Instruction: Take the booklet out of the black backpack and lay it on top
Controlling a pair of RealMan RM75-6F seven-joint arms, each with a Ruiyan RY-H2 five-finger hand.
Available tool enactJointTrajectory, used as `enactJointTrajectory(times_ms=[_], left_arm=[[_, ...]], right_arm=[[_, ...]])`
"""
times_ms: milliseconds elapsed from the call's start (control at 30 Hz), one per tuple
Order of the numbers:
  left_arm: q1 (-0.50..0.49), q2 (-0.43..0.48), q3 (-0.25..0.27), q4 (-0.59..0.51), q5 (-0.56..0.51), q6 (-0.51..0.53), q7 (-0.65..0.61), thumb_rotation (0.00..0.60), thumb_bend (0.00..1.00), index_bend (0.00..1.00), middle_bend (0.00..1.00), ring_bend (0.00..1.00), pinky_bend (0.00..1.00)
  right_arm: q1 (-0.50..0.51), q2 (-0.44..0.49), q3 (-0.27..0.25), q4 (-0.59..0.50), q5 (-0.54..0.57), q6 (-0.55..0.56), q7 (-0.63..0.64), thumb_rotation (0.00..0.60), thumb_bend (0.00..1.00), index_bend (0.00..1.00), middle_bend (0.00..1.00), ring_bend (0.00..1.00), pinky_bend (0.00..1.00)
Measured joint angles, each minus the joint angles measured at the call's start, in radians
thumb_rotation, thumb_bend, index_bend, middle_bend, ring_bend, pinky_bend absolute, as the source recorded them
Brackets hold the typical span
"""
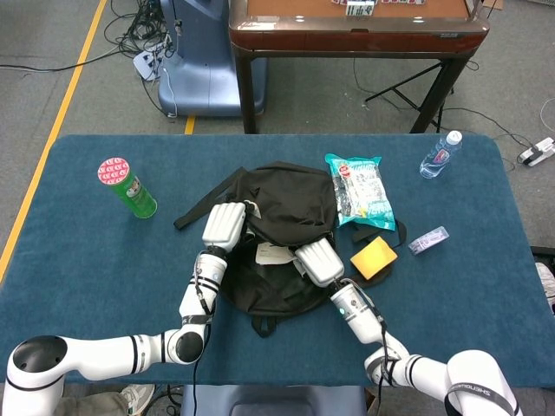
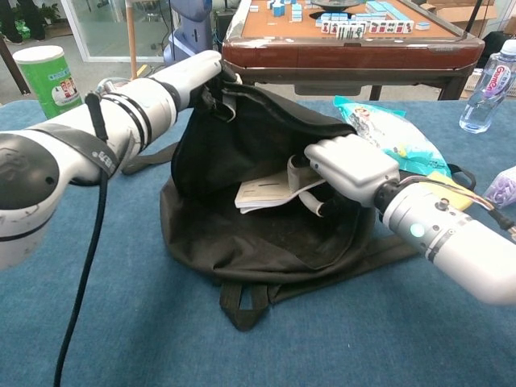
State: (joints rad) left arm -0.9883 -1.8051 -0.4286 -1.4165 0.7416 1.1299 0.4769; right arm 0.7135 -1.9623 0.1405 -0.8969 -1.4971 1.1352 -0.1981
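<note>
The black backpack (image 1: pixel 286 208) lies in the middle of the blue table with its mouth open toward me. My left hand (image 1: pixel 224 227) grips the upper flap at its left rim and holds it raised (image 2: pixel 211 81). My right hand (image 2: pixel 348 168) sits inside the opening and pinches the white booklet (image 2: pixel 264 192) by its right edge. The booklet hangs tilted above the bag's lower panel, half under the raised flap. In the head view only a strip of the booklet (image 1: pixel 272 254) shows, beside my right hand (image 1: pixel 317 262).
A green can (image 1: pixel 127 187) stands at the left. A snack bag (image 1: pixel 360 191), a yellow pad (image 1: pixel 374 258), a small clear packet (image 1: pixel 428 240) and a water bottle (image 1: pixel 440 154) lie right of the backpack. A wooden game table (image 1: pixel 355 30) stands behind.
</note>
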Motion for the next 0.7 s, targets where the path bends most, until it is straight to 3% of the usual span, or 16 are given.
enactJointTrajectory(times_ms=[167, 367, 700], left_arm=[[0.002, 0.003, 0.001, -0.003, 0.007, 0.003, -0.001, 0.600, 0.78, 0.71, 0.48, 0.39, 0.13], [0.004, 0.005, 0.003, -0.008, 0.011, 0.005, -0.002, 0.600, 0.78, 0.71, 0.48, 0.39, 0.13], [0.007, 0.019, 0.005, -0.040, 0.014, 0.013, 0.014, 0.600, 0.78, 0.70, 0.48, 0.39, 0.13]], right_arm=[[0.008, -0.009, 0.009, 0.036, -0.013, 0.036, -0.019, 0.600, 0.53, 0.74, 0.49, 0.39, 0.39], [0.012, 0.015, 0.002, 0.018, -0.047, 0.077, -0.015, 0.600, 0.54, 0.84, 0.57, 0.51, 0.45], [-0.013, 0.156, -0.031, -0.206, -0.133, 0.188, -0.038, 0.600, 0.55, 0.88, 0.63, 0.58, 0.55]])
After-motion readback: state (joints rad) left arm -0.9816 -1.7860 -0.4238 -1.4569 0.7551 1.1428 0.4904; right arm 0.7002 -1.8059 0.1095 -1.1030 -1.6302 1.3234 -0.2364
